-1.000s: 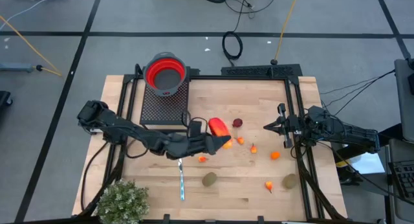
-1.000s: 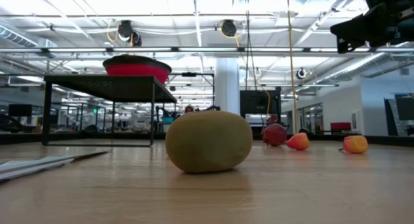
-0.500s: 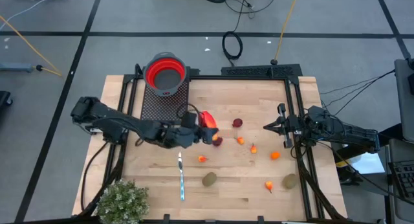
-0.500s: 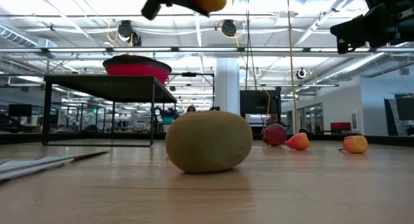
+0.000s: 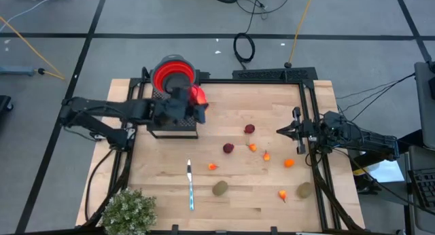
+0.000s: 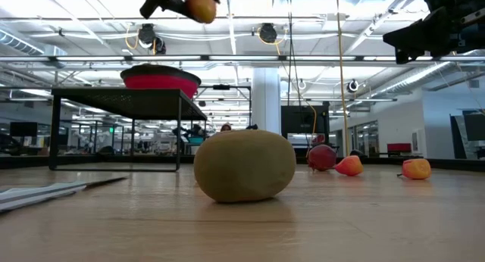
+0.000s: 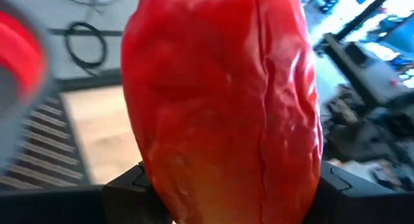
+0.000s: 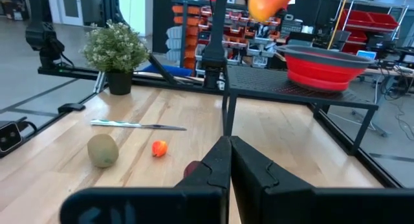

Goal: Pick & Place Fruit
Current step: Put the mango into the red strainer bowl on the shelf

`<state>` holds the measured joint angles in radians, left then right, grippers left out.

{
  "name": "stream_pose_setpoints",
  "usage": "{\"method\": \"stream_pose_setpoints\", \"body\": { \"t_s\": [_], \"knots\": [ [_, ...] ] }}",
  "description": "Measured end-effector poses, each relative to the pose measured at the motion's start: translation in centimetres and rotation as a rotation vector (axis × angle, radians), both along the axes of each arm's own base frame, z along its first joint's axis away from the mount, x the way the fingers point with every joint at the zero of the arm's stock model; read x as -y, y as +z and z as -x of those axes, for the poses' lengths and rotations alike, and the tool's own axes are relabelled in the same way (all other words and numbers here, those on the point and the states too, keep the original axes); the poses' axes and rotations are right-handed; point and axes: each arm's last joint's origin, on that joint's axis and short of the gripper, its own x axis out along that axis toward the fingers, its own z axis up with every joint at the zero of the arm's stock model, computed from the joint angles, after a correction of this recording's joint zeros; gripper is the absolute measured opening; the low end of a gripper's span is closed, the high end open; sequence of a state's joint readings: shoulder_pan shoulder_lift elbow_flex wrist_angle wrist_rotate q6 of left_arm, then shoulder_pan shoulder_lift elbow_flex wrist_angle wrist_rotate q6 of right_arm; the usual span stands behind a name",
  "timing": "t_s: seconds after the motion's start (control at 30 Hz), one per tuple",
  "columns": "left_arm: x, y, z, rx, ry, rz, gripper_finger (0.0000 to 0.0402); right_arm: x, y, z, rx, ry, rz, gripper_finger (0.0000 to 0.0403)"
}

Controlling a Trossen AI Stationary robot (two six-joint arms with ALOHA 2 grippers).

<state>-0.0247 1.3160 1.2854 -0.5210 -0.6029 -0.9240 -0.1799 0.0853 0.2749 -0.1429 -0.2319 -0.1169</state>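
High view: left gripper (image 5: pixel 195 102) clamped on long red fruit (image 5: pixel 198 95), raised just beside red bowl (image 5: pixel 174 77) on black rack (image 5: pixel 173 116). Right gripper (image 5: pixel 283 132) pinched shut, empty, at table's right edge.
Low view: fruit (image 6: pixel 201 4) held high, kiwi (image 6: pixel 244 166) on wood up front.
Left wrist view: fruit (image 7: pixel 223 101) filling frame btwn fingers.

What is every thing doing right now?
left gripper: holding the long red fruit up beside the red bowl
right gripper: shut, waiting at the table's right side
red bowl: upright on the black rack
knife: lying flat
kiwis: resting on the table
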Motion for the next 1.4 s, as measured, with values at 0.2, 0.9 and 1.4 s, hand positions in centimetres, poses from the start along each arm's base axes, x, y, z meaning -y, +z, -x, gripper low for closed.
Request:
{"method": "stream_pose_setpoints", "body": {
  "t_s": [0.2, 0.9, 1.4],
  "knots": [
    [-3.5, 0.6, 2.3, -0.057, 0.068, 0.008, 0.0218, 0.0, 0.0, 0.0, 0.000, 0.000, 0.000, 0.0000],
    [-13.7, 3.0, 7.8, -0.213, 0.139, -0.012, 0.0218, 0.0, 0.0, 0.0, 0.000, 0.001, 0.000, 0.0000],
    [-19.1, 2.4, 8.2, -0.427, 0.078, 0.079, 0.0218, 0.0, 0.0, 0.0, 0.001, 0.001, 0.000, 0.0000]
  ]
}}
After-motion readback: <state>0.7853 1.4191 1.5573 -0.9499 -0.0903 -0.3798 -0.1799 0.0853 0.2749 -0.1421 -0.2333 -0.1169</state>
